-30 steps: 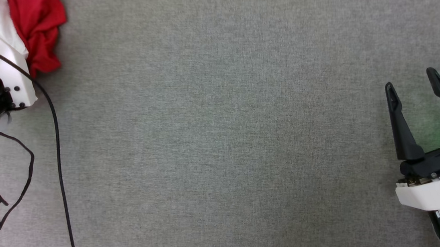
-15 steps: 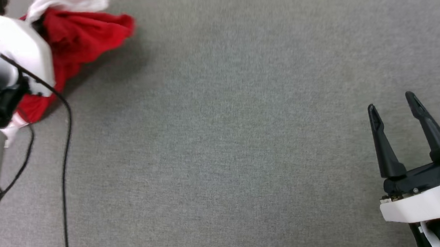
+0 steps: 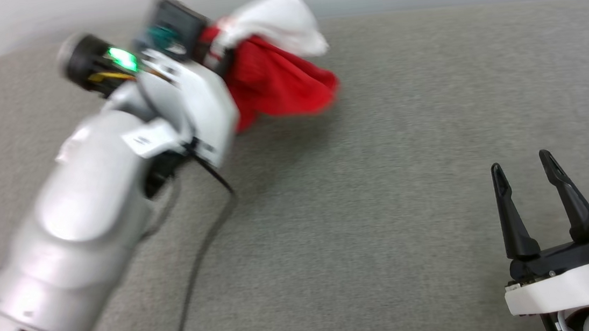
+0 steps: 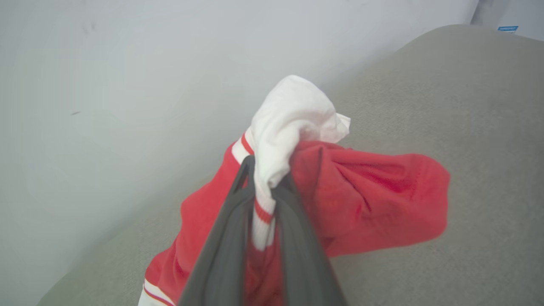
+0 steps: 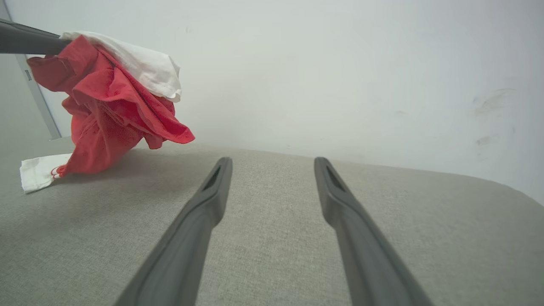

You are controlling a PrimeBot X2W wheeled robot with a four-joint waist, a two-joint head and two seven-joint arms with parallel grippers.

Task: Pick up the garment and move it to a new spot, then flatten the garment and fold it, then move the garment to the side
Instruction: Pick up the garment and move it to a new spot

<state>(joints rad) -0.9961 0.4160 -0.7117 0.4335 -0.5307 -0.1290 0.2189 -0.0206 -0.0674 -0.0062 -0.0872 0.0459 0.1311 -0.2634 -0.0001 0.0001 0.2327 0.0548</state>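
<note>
The left claw (image 4: 267, 178) is pinched on the shirt (image 3: 275, 81) at a striped sleeve edge, with white and red cloth bunched between its fingers. Gripping one bunched spot lets the rest hang free as a loose bundle at the far edge of the grey padded surface (image 3: 385, 205), close to the pale wall (image 5: 340, 63). In the right wrist view a white sleeve (image 5: 38, 172) at the bottom of the bundle touches the surface, so the shirt looks only partly lifted, though the head view is too blurred to confirm it. The right claw (image 3: 521, 162) sits at the near right, fingers spread wide and empty, well apart from the shirt. That probably leaves the middle free as a landing spot and has the claw ready for flattening.
</note>
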